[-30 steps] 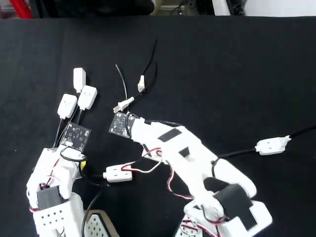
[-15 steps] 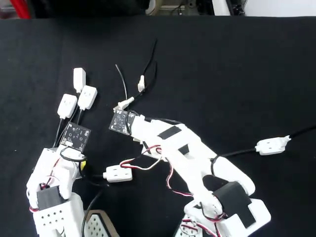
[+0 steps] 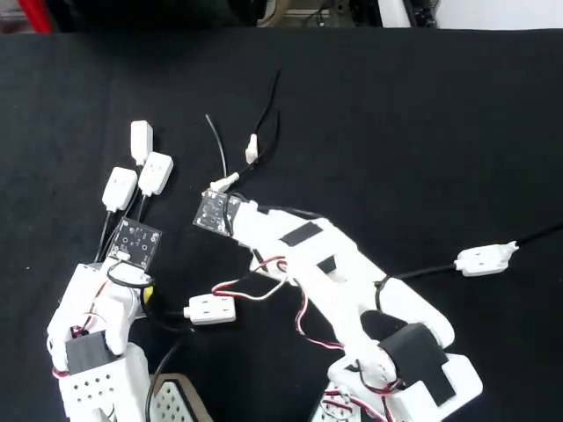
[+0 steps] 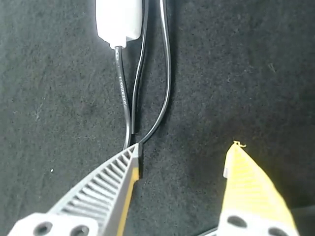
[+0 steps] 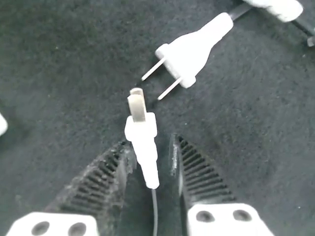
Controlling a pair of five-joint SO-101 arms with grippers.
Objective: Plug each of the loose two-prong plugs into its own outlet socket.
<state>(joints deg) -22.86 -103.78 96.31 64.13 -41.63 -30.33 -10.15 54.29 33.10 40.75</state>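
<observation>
A white two-prong plug (image 5: 141, 132) lies on its edge between the fingers of my right gripper (image 5: 149, 146), which is open, with a gap on one side of the plug's tail. A second plug (image 5: 189, 49) lies just beyond it, prongs toward the gripper. In the high view this second plug (image 3: 223, 183) sits at the right arm's tip and a third plug (image 3: 252, 148) lies farther back. Three white sockets (image 3: 141, 171) cluster at the left. My left gripper (image 4: 184, 147) is open just short of one socket (image 4: 120, 19), its grey finger (image 4: 106, 191) on the black cords.
Another white socket (image 3: 211, 309) lies between the two arm bases, and one more (image 3: 484, 258) sits far right on a black cord. Thin black cords (image 3: 268, 114) trail from the plugs toward the back of the black table (image 3: 396, 123).
My right arm has crept a little farther from its base, and the loose plug at its tip has stayed where it was. The left arm has kept still.
</observation>
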